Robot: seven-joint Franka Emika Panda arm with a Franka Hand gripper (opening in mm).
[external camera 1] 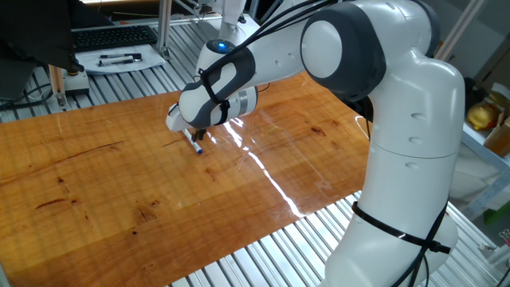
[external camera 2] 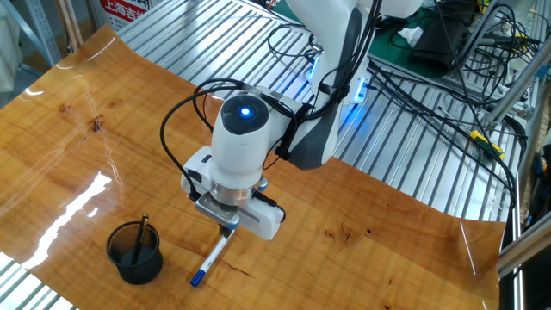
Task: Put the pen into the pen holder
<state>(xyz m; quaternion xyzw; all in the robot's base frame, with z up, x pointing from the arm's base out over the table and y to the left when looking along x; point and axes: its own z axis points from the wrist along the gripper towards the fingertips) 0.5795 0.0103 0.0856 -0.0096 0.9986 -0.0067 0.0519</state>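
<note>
The pen (external camera 2: pixel 209 258) lies slanted on the wooden table, its blue tip pointing at the near edge. My gripper (external camera 2: pixel 226 232) is straight above its upper end, its fingers closed on the barrel and mostly hidden under the hand. The pen holder (external camera 2: pixel 134 251), a dark see-through cup with one dark stick in it, stands upright just left of the pen tip, apart from it. From the opposite camera only the pen's lower end (external camera 1: pixel 197 146) shows beneath the gripper (external camera 1: pixel 194 135), and the pen holder is hidden behind the arm.
A white tray (external camera 1: pixel 119 60) with black pens and a keyboard (external camera 1: pixel 111 36) sit on the metal bench beyond the wood. Cables (external camera 2: pixel 413 77) trail behind the arm's base. The table's near edge (external camera 2: pixel 52 284) runs close to the cup.
</note>
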